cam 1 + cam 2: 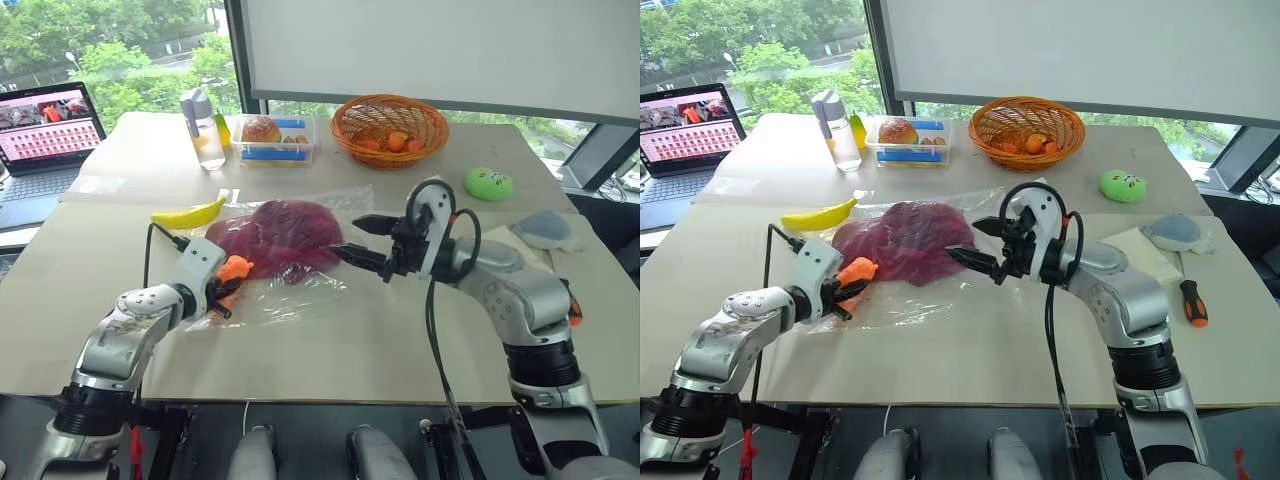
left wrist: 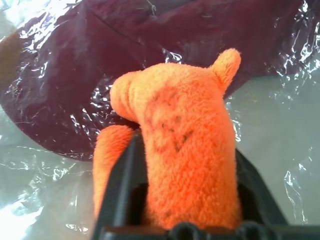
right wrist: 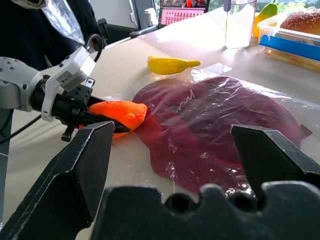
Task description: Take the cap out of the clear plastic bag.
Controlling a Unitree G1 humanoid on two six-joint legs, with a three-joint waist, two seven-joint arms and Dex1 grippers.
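The dark red cap (image 1: 285, 235) lies flat inside the clear plastic bag (image 1: 300, 298) in the middle of the table. My left gripper (image 1: 232, 281) is moving at the bag's near-left edge, shut on an orange plush toy (image 2: 185, 140) that sticks out between its black fingers toward the cap (image 2: 100, 75). My right gripper (image 1: 345, 237) hovers open over the bag's right side, level and pointing left at the cap's right edge, nothing between its fingers. In the right wrist view the cap (image 3: 220, 125) lies under wrinkled film, with the toy (image 3: 120, 114) to its left.
A yellow banana (image 1: 190, 213) lies just behind the bag on the left. Further back stand a bottle (image 1: 203, 128), a clear food box (image 1: 272, 138) and a wicker basket (image 1: 390, 128). A green plush (image 1: 488, 183), a screwdriver (image 1: 1193, 302) and a laptop (image 1: 45, 140) sit toward the sides.
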